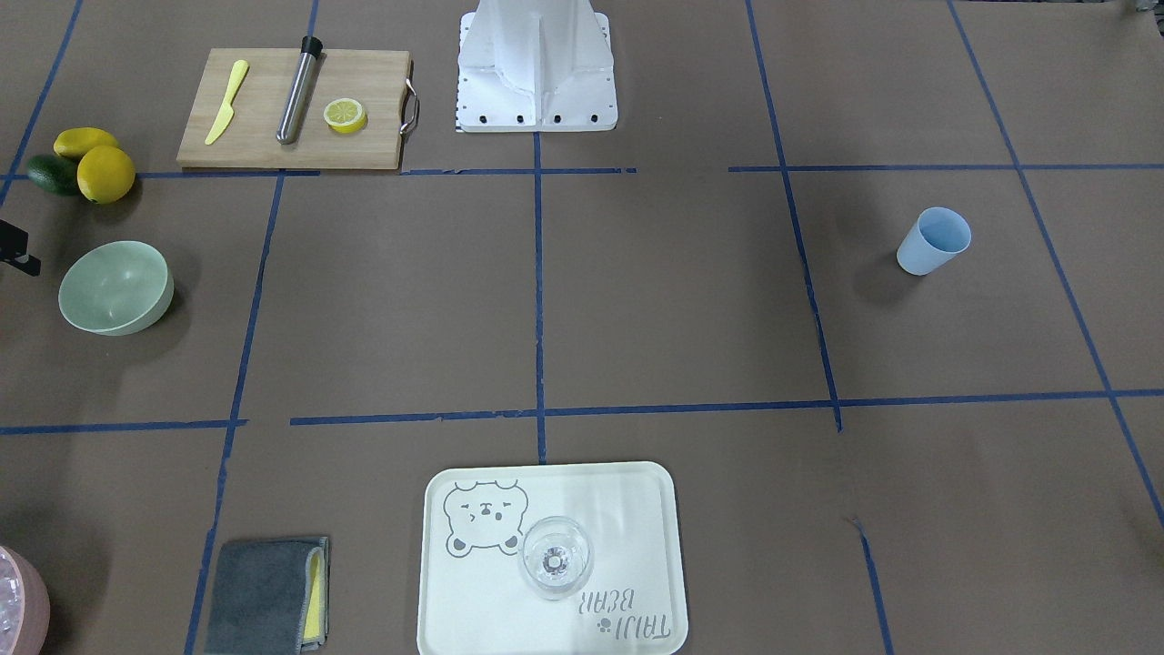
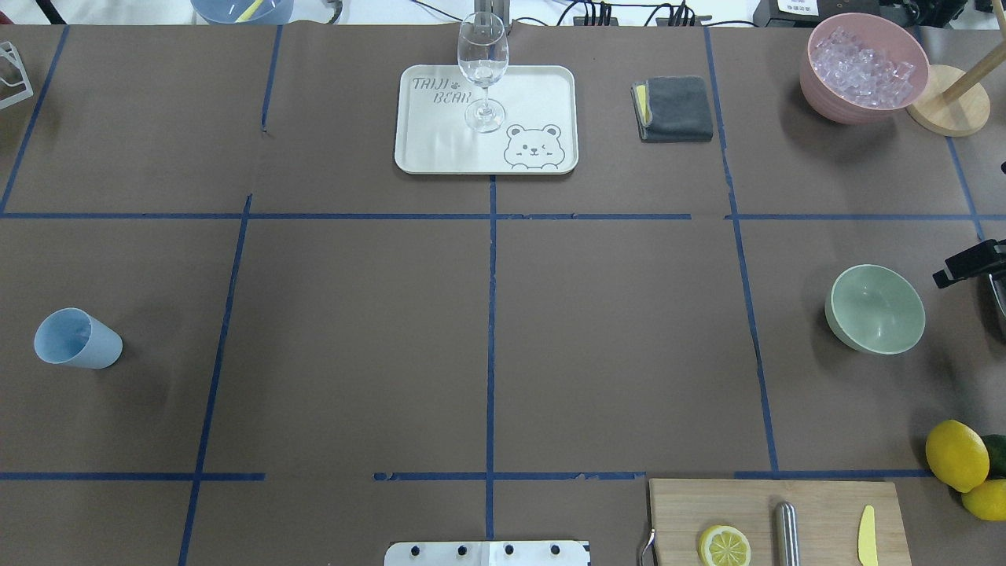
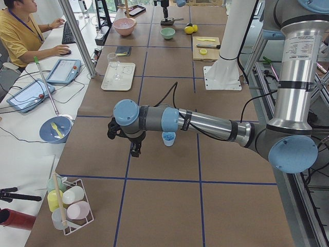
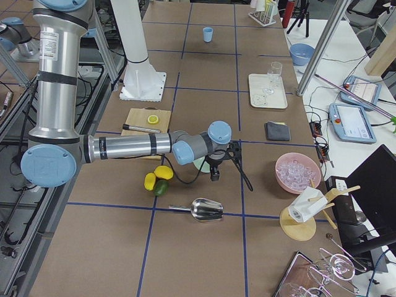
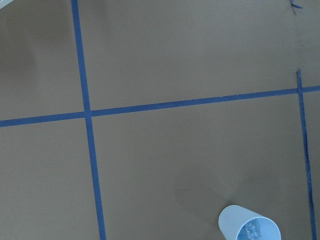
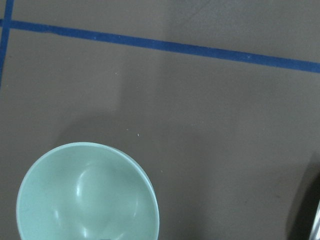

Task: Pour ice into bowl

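The bowl (image 2: 875, 309) is round, pale sage-green and glossy. It stands upright and empty on the counter (image 2: 354, 330), toward the robot's right. The ice (image 5: 254, 231) is a few clear, glinting cubes in the bottom of an upright pale blue cup (image 2: 76, 338) at the far left, well apart from the bowl.

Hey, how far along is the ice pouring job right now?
Nothing done: the bowl is empty. The ice sits in the blue cup, standing ungrasped, the left gripper hanging near it. Still to do: grasp the cup, carry it across, pour into the bowl.
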`<state>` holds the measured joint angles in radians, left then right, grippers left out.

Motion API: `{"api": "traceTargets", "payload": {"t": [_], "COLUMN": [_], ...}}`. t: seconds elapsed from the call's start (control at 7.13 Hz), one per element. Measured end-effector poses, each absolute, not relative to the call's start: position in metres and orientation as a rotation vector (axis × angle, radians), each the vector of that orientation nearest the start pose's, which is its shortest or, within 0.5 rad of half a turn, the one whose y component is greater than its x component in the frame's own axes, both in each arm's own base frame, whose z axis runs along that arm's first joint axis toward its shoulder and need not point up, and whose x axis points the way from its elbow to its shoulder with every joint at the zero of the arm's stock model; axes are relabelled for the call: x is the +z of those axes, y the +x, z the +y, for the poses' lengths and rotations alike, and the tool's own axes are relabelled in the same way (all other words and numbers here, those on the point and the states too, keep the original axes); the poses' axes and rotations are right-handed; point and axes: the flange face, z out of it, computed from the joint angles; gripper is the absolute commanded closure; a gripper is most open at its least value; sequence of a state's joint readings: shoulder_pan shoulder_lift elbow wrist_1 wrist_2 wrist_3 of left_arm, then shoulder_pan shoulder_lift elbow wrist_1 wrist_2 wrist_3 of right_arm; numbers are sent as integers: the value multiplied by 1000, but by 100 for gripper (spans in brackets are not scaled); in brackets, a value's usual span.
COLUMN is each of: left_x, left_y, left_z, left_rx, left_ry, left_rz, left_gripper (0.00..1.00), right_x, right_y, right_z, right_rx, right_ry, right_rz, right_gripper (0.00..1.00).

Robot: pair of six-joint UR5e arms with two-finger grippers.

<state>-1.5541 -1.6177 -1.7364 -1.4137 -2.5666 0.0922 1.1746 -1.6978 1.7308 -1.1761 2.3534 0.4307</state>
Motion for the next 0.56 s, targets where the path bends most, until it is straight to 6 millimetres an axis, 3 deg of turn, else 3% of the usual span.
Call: {"api": "traceTargets", "payload": {"t": [0.42, 0.56], "left_x": [548, 548], "left_y": [-39, -39], "left_z": [-509, -509], "left_rx": [157, 158], "left_ry": [137, 139], "left_rz": [992, 991], "left_gripper": [0, 0], "right_x": [618, 632], "right_y": [-161, -168], "right_z": [-427, -423], "right_rx": [-47, -50], "right_ry": [89, 87], "right_rz": [-853, -859], "right_gripper": [11, 61]}}
